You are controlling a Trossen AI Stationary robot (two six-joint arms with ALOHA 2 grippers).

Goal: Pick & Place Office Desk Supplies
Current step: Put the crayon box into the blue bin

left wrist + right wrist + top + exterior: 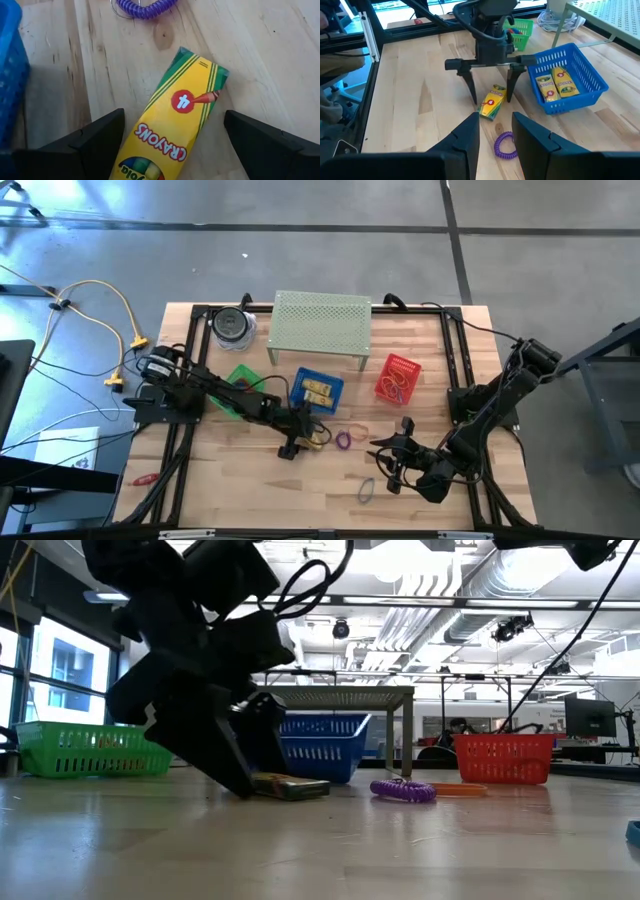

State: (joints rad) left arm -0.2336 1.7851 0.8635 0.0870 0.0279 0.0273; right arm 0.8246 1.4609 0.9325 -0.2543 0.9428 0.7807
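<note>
Here, left claw [490, 92] wide open, straddling crayon box [492, 101] flat on table, gripping nothing; right claw [392, 455] part-open, empty

Three baskets: green [240, 388], blue [318, 388], red [398, 377]. Three crayon boxes: two in the blue basket [559, 84], one loose [492, 101]. One purple coil [504, 145].

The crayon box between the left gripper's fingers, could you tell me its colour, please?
Yellow with green stripes, clearest in the left wrist view.
</note>
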